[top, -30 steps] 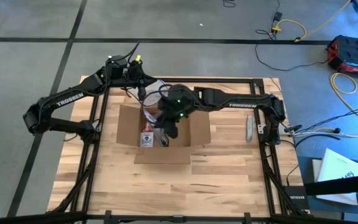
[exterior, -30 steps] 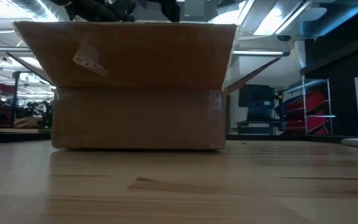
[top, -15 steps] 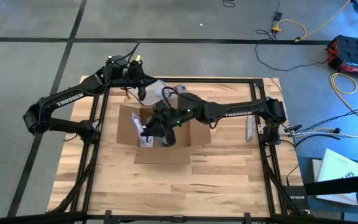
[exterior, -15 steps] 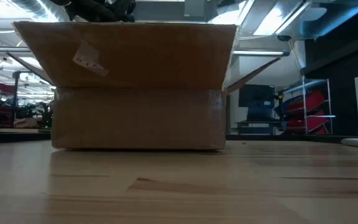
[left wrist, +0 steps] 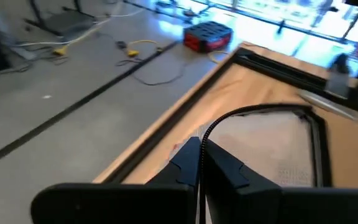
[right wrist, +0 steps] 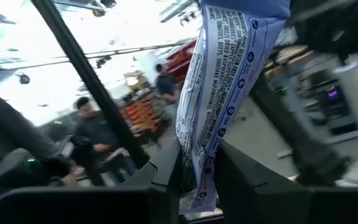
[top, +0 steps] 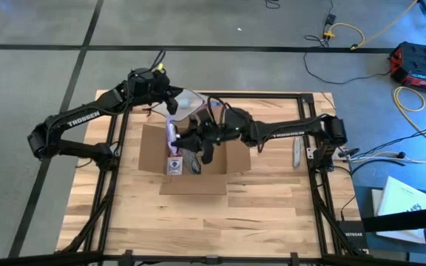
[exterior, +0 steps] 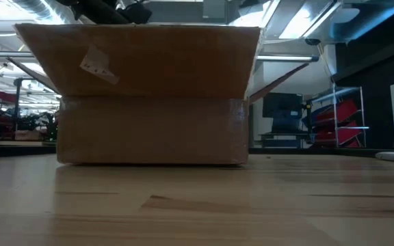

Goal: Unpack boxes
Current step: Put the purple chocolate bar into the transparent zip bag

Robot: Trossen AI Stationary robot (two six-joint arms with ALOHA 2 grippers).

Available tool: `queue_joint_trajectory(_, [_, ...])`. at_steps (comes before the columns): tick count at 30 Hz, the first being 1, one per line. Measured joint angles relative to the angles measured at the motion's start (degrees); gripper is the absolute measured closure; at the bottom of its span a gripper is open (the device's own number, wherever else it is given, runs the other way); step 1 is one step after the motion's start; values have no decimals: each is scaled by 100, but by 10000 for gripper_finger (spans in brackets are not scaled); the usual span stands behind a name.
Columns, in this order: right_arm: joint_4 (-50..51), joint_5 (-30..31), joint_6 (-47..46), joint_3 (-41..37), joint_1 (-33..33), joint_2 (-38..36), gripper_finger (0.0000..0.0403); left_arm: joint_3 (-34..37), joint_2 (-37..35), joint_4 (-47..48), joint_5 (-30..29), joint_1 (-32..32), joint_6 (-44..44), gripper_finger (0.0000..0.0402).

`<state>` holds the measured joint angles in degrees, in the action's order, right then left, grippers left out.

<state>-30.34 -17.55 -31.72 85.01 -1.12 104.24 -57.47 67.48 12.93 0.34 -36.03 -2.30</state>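
Open cardboard box [top: 231,157] lies flat, long axis left-right.

The shallow brown cardboard box [top: 194,155] sits upright near the table's middle with its flaps spread open, clear tape shining on its front wall [exterior: 152,130] in the low view.

Industrial workshop or robotics lab, grey concrete floor [top: 35,81] with dark seams, yellow cable [top: 346,31] at 1 o'clock, red toolbox [top: 418,63] at 2 o'clock, ceiling ducts [exterior: 40,10], strip lights [exterior: 299,20], red racks [exterior: 351,123] behind the wooden table [top: 272,214]
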Motion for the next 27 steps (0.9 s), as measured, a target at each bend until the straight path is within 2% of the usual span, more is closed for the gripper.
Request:
queue_joint_trajectory(6, [1653,1374,1069,140,1,-254,339,0,26,78,-714,48,-667,402])
queue_joint_trajectory(8, [2120,1833,1379,199,2,-332,339,0,58,76,-758,57,-799,402])
queue_joint_trajectory(15, [2394,3404,1939,316,1,-358,339,0,129,-87,-951,52,-1317,402])
queue_joint_trajectory(21, [2771,4792,1762,326,45,-347,339,0,164,-149,-957,37,-1404,402])
queue_joint_trajectory(27, [2757,5582,676,328,-21,-323,338,0,184,-200,-957,43,-1541,402])
